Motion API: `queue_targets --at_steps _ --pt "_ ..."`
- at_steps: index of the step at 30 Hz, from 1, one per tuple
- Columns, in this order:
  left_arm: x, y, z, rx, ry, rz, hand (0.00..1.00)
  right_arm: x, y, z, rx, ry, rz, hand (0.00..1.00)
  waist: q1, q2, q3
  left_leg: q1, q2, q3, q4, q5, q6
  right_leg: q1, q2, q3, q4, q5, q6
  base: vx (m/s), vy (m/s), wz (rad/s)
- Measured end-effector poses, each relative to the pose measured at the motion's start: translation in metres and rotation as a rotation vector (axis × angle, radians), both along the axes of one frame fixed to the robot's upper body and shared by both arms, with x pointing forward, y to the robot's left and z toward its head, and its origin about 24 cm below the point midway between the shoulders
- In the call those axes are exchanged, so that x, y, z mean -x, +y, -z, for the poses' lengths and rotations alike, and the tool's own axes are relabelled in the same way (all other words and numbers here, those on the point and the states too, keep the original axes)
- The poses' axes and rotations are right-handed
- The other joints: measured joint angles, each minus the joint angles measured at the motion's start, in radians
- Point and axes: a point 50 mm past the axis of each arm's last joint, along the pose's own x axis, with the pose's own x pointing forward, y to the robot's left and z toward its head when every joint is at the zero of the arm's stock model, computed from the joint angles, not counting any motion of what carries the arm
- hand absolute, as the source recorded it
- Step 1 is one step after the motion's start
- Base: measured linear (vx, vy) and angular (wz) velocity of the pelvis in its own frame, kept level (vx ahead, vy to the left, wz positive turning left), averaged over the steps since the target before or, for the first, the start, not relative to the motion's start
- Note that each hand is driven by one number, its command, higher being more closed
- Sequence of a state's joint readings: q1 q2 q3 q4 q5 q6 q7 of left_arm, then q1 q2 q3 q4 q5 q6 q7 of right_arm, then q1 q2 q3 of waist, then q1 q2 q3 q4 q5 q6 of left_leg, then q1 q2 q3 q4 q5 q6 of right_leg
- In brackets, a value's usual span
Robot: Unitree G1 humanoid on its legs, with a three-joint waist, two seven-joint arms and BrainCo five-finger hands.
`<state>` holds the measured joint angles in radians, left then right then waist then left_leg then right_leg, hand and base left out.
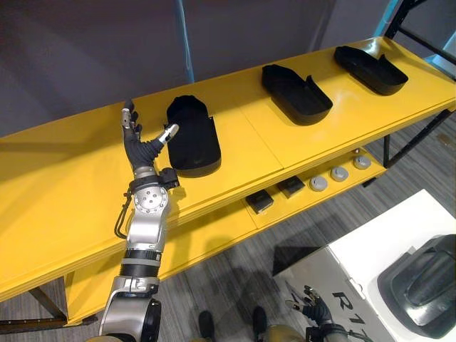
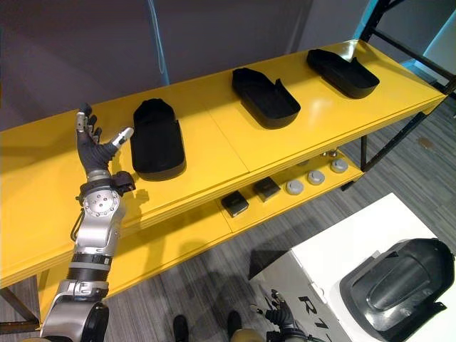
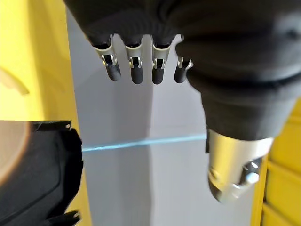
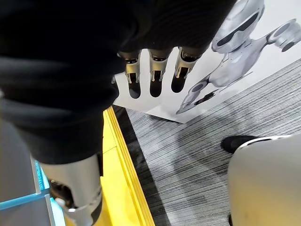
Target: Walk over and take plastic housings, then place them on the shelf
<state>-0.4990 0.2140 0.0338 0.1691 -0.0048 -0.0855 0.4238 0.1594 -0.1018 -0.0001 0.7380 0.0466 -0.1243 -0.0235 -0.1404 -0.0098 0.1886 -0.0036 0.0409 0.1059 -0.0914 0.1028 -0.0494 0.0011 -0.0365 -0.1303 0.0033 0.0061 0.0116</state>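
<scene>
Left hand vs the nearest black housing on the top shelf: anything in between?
Nothing visible. The left hand is open and held up right beside the leftmost housing, with its thumb pointing towards the housing's rim. Only bare top of the yellow shelf lies under that small gap.

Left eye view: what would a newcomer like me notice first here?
The long bright yellow shelf, with three black housings in a row on its top board. The robot's left hand is raised open beside the leftmost one, and another dark housing sits on a white surface at lower right.
</scene>
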Motion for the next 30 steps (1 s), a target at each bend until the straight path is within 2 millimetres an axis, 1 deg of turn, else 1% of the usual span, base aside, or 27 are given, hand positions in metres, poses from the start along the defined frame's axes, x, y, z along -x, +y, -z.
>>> queue_targets --at_steps 2,4,5,7,8,11,14,16,21,23,25,27,30 --pt "0.008 -0.013 0.004 -0.078 -0.004 0.053 1.0 0.0 0.0 0.0 -0.003 0.001 -0.003 0.0 0.004 0.006 -0.004 0.0 -0.001 -0.001 0.0 0.0 0.0 0.004 -0.001 -0.002 -0.006 0.001 0.0 0.0 0.0 0.0" --pt "0.015 -0.022 0.009 -0.12 -0.002 0.091 1.0 0.0 0.0 0.0 -0.004 0.002 -0.005 0.0 0.008 0.011 -0.007 0.001 -0.002 -0.001 0.0 0.0 0.0 0.009 -0.001 -0.003 -0.015 0.004 -0.001 0.0 0.0 0.0" --pt "0.023 -0.031 0.016 -0.162 0.002 0.125 1.0 0.0 0.0 0.0 -0.005 0.003 -0.005 0.0 0.011 0.016 -0.009 0.002 -0.001 -0.001 0.0 0.0 0.0 0.011 -0.001 -0.002 -0.015 0.004 -0.001 0.0 0.0 0.0" --pt "0.032 -0.04 0.025 -0.206 0.022 0.162 1.0 0.0 0.0 0.001 -0.005 0.006 -0.005 0.0 0.012 0.018 -0.011 0.008 -0.001 -0.001 0.0 -0.001 -0.001 0.018 0.0 -0.002 -0.018 0.004 -0.001 0.0 0.0 0.0" --pt "0.039 -0.047 0.037 -0.252 0.051 0.183 1.0 0.001 0.001 0.002 -0.005 0.012 -0.006 0.0 0.013 0.019 -0.012 0.016 0.0 0.0 -0.001 -0.003 -0.003 0.027 0.001 -0.001 -0.022 0.004 -0.001 0.0 0.0 0.0" --pt "0.047 -0.053 0.053 -0.289 0.095 0.195 1.0 0.001 0.001 0.002 -0.004 0.013 -0.007 0.0 0.015 0.019 -0.012 0.021 0.004 0.002 -0.001 -0.005 -0.005 0.032 0.005 0.001 -0.026 0.005 -0.001 -0.02 -0.001 -0.02" --pt "0.052 -0.053 0.063 -0.322 0.131 0.195 1.0 0.001 0.001 0.003 -0.001 0.014 -0.004 0.0 0.018 0.019 -0.013 0.021 0.007 0.006 -0.001 -0.006 -0.006 0.032 0.009 0.004 -0.03 0.007 -0.002 -0.02 -0.001 -0.04" --pt "0.053 -0.053 0.067 -0.335 0.148 0.202 1.0 0.002 0.0 0.003 -0.001 0.017 -0.004 0.0 0.022 0.019 -0.014 0.021 0.008 0.006 -0.001 -0.007 -0.007 0.032 0.01 0.004 -0.031 0.007 -0.002 0.0 0.0 0.0" --pt "0.051 -0.05 0.086 -0.344 0.234 0.195 1.0 0.003 0.001 0.004 0.0 0.024 -0.007 0.0 0.022 0.017 -0.025 0.018 0.008 0.006 -0.001 -0.009 -0.011 0.034 0.01 0.003 -0.042 0.008 -0.003 0.0 0.0 0.0" --pt "0.05 -0.048 0.096 -0.346 0.282 0.191 1.0 0.003 0.001 0.004 0.0 0.025 -0.007 0.0 0.022 0.016 -0.028 0.017 0.009 0.008 -0.001 -0.011 -0.013 0.035 0.011 0.004 -0.047 0.011 -0.003 0.0 0.0 0.0" --pt "0.045 -0.048 0.1 -0.352 0.309 0.187 1.0 0.003 0.001 0.004 0.0 0.025 -0.007 0.0 0.022 0.016 -0.028 0.016 0.009 0.009 0.0 -0.013 -0.015 0.035 0.012 0.004 -0.049 0.011 -0.003 0.0 0.0 0.0" --pt "0.038 -0.047 0.098 -0.36 0.313 0.183 1.0 0.003 0.001 0.004 0.001 0.025 -0.007 0.0 0.021 0.016 -0.027 0.013 0.011 0.009 -0.001 -0.013 -0.016 0.032 0.013 0.005 -0.051 0.011 -0.004 0.0 0.0 0.0" --pt "0.026 -0.048 0.086 -0.382 0.285 0.177 1.0 0.003 0.001 0.004 0.002 0.023 -0.005 0.0 0.018 0.015 -0.027 0.002 0.014 0.013 -0.001 -0.014 -0.017 0.02 0.016 0.008 -0.051 0.014 -0.007 -0.01 0.002 -0.04"
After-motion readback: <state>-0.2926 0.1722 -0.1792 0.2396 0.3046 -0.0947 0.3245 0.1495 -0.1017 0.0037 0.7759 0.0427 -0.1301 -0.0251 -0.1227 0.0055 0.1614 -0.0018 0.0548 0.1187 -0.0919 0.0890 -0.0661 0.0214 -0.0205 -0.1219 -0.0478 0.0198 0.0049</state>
